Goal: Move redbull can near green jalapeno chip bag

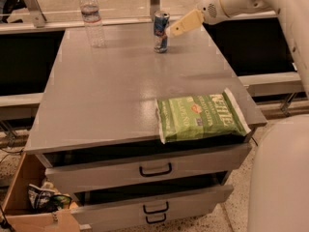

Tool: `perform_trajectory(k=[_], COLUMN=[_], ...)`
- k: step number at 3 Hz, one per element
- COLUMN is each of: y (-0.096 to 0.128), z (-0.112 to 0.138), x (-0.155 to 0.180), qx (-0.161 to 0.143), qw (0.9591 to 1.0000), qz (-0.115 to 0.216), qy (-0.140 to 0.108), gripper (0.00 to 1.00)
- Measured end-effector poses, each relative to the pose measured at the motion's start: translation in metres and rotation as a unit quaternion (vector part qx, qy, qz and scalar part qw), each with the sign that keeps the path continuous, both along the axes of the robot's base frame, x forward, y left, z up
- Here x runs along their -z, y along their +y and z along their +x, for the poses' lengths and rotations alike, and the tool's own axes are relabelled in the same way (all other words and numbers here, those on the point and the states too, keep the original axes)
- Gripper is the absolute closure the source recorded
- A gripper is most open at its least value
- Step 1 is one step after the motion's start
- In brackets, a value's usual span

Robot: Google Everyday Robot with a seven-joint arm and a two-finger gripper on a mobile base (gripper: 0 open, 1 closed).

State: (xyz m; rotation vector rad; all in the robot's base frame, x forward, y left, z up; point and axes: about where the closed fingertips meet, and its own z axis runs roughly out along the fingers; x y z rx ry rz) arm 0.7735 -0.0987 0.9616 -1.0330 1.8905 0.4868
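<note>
The redbull can (161, 32), blue and silver, stands upright at the back middle of the grey table top (106, 95). The green jalapeno chip bag (200, 117) lies flat at the table's front right corner, well in front of the can. My gripper (173, 30) reaches in from the upper right on the white arm (231, 1), and its yellowish tip is right beside the can's right side at about its upper half. Whether it touches the can cannot be told.
A clear water bottle (91, 16) stands at the back left. Two drawers (154, 168) below the top are partly pulled out. A cardboard box (29, 202) with a dark snack bag sits on the floor at lower left. My white body (280, 178) fills the lower right.
</note>
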Motion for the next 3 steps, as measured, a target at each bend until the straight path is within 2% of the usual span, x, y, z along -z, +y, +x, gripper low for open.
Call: perform_trajectory(k=[1, 2, 3], y=[0.028, 0.056, 0.073], z=[0.022, 0.038, 0.049], x=[-0.004, 0.001, 0.015], qx=[0.012, 0.013, 0.009], qw=[0.9989, 0.9974, 0.9973], qz=[0.043, 0.068, 0.071], qy=[-0.011, -0.018, -0.018], gripper=[0.0, 0.0, 0.0])
